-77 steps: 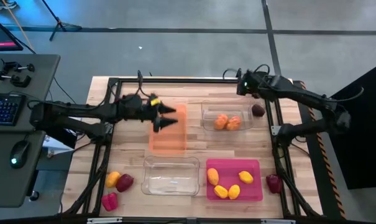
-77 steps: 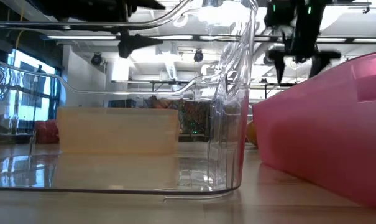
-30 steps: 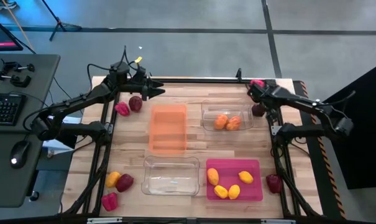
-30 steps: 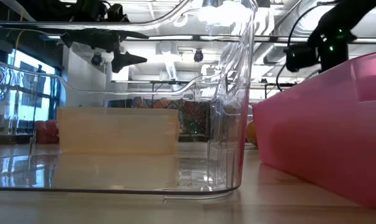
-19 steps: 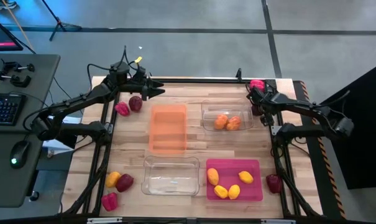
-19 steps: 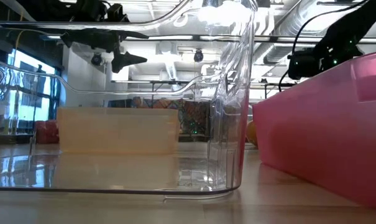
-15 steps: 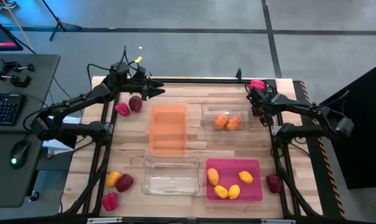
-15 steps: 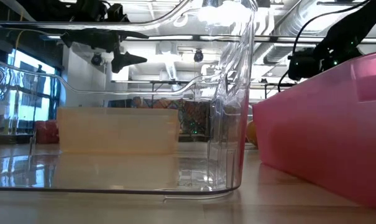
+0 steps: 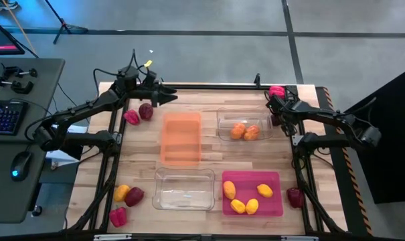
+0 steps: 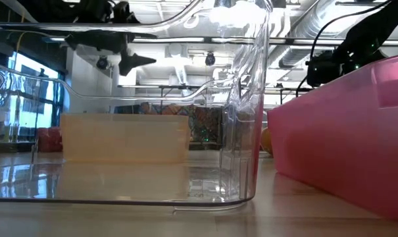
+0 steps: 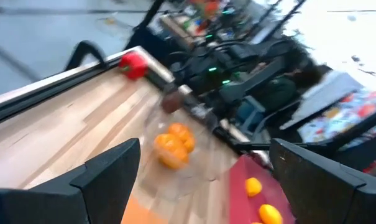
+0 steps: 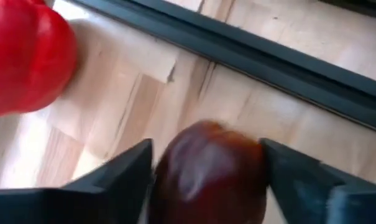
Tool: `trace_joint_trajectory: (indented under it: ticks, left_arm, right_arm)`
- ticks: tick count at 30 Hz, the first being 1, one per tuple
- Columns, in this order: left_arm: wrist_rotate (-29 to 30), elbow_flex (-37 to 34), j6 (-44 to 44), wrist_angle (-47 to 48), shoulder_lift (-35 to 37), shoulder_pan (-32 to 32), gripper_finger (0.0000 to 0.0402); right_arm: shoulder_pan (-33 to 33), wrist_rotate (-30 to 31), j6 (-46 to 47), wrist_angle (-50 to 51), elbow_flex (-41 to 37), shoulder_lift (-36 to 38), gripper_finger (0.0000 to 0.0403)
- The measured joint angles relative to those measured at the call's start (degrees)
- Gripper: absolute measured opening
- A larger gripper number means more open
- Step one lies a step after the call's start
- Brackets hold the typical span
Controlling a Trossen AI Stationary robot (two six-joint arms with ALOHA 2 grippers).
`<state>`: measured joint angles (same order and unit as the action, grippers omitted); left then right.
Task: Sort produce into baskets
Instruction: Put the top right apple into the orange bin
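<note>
My right gripper [image 9: 278, 118] is at the table's far right, down over a dark maroon round fruit [image 12: 206, 168], and is closing on it. A red-pink pepper [image 9: 277, 90] lies just beyond it by the far rail and also shows in the right wrist view [image 12: 26, 56]. My left gripper [image 9: 169, 98] hovers open and empty over the far left, beyond the orange tray [image 9: 182, 157]. A pepper [image 9: 131, 118] and a maroon fruit [image 9: 146, 110] lie on the table below it. My right gripper is about to pinch the maroon fruit by its two opposite sides [image 12: 166, 174] between its two fingers. The fingers come from above, slanting down. The fruit fills the gap between them. It seems to rest on the wood by the black frame rail; its underside is hidden.
A clear tray [image 9: 222, 120] holds two oranges [image 9: 244, 131]. The magenta tray [image 9: 280, 201] holds several lemons, and a clear tray [image 9: 158, 175] stands near. An orange [image 9: 122, 193], a maroon fruit [image 9: 134, 196] and a pepper [image 9: 118, 216] lie near left, and a dark red fruit [image 9: 294, 196] near right.
My right gripper has gone a little toward the table's near edge and down, from beside the far-right pepper onto the maroon fruit, and has stayed there for the last half second.
</note>
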<state>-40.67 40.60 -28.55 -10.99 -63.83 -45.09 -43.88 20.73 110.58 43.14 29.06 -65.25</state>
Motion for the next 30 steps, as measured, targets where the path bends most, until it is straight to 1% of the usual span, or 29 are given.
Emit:
trace_joint_trajectory:
  ticks: [3, 4, 6, 11, 13, 15, 18, 20, 23, 26, 28, 30]
  left_arm:
    - [-2.3, 0.0, -2.2, -4.6, 0.0, -0.6, 0.0346]
    - [-2.5, 0.0, -3.0, -5.9, 0.0, -0.9, 0.0346]
    - [-2.7, 0.0, -4.2, -8.2, 0.0, -1.5, 0.0346]
    - [-2.7, 0.0, -5.9, -10.3, 0.0, -2.8, 0.0346]
    - [-2.7, 0.0, -5.9, -10.1, 0.0, -3.0, 0.0346]
    - [-2.4, 0.0, -5.9, -10.2, 0.0, -3.0, 0.0346]
    - [-1.2, 0.0, -6.0, -10.6, 0.0, -2.9, 0.0346]
    - [-0.4, 0.0, -7.4, -13.4, 0.0, -2.9, 0.0346]
    - [2.1, 0.0, -9.1, -20.1, 0.0, -2.9, 0.0346]
    - [7.4, 0.0, -7.6, -26.0, 0.0, -2.9, 0.0346]
    - [12.6, 0.0, -6.4, -28.0, 0.0, -2.9, 0.0346]
    - [16.9, 0.0, -7.6, -28.4, 0.0, -2.9, 0.0346]
  right_arm:
    - [0.0, 0.7, -2.3, -1.7, 0.1, 0.8, 0.019]
    - [0.0, 1.9, -2.7, -1.8, 0.2, 1.3, 0.0162]
    - [0.0, 5.0, -4.2, -1.8, 1.0, 3.1, 0.0126]
    - [0.0, 15.8, -10.3, -1.8, 4.0, 9.8, 0.0122]
    - [0.0, 17.8, -13.3, -2.6, 5.4, 12.4, 0.0122]
    - [0.0, 18.0, -19.1, -6.2, 6.3, 14.5, 0.0122]
    - [1.0, 14.5, -32.0, -18.7, 6.9, 16.3, 0.0122]
    - [2.5, 10.3, -40.0, -28.1, 6.9, 16.1, 0.0122]
    - [6.1, 2.4, -48.6, -41.3, 6.9, 13.9, 0.0122]
    - [11.4, -5.4, -53.2, -50.3, 6.9, 10.0, 0.0122]
    - [15.7, -7.5, -53.8, -54.2, 6.9, 6.6, 0.0122]
    - [20.0, -8.4, -54.2, -58.0, 6.9, 2.4, 0.0122]
